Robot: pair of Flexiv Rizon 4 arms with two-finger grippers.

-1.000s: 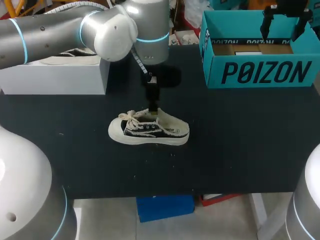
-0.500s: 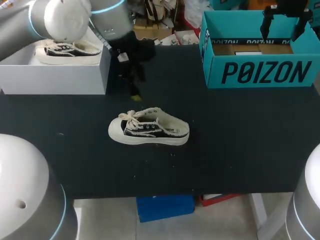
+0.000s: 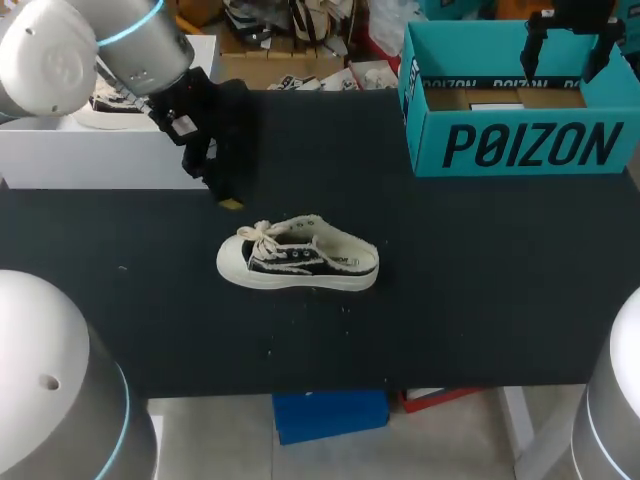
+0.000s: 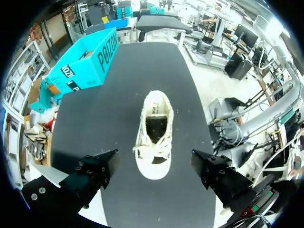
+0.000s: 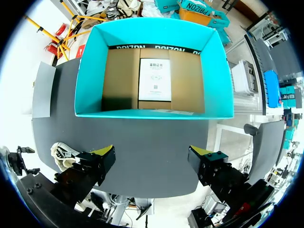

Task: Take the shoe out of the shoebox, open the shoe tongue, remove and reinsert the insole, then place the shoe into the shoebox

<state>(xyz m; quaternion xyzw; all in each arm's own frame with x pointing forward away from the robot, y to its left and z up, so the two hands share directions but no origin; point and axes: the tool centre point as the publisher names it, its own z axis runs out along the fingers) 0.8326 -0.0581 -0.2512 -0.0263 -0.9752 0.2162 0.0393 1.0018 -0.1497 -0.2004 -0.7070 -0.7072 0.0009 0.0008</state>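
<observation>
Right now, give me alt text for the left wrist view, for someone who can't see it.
A cream and black shoe lies upright on the black table ahead of the open left gripper, toe nearest it, untouched. A teal shoebox stands farther off, to one side past the heel.

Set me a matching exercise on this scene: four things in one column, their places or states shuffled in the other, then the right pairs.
Things
1. shoe
2. shoebox
3. left gripper
4. right gripper

Places or states
A. open, above the shoebox
B. upright on its sole, mid-table
C. teal, with no shoe inside
D. open, beside the white box, near the shoe's toe

Pairs: 1-B, 2-C, 3-D, 4-A
</observation>
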